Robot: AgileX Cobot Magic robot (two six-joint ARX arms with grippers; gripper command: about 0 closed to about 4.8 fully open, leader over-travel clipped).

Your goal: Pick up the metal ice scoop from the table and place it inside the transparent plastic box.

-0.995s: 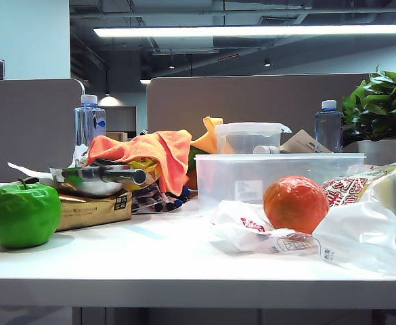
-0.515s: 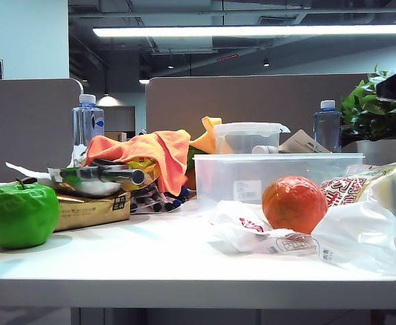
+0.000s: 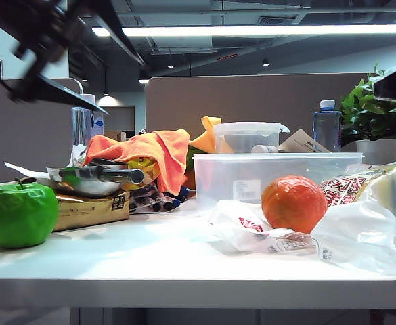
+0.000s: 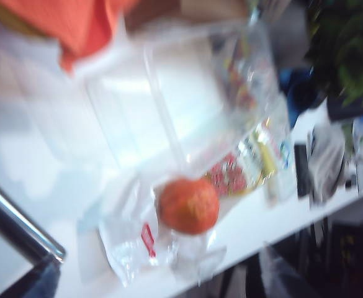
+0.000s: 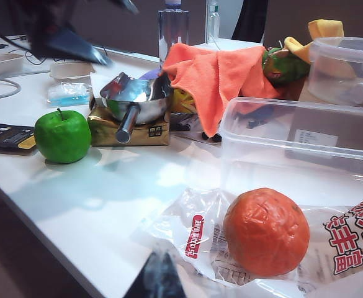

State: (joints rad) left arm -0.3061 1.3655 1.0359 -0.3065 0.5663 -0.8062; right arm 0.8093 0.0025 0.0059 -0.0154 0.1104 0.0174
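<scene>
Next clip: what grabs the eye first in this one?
The green apple at the table's front left and the orange ball on crinkled plastic bags to the right stand out most. Behind them, an orange cloth drapes over clutter beside the shiny scoop, which sits on a gold packet, with the clear box at centre. The blurred left gripper hangs open at upper left; the right gripper is only a dark tip.

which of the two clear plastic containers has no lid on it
The transparent plastic box, the large low bin with the white label at the front. The smaller tub behind it wears a lid.
</scene>
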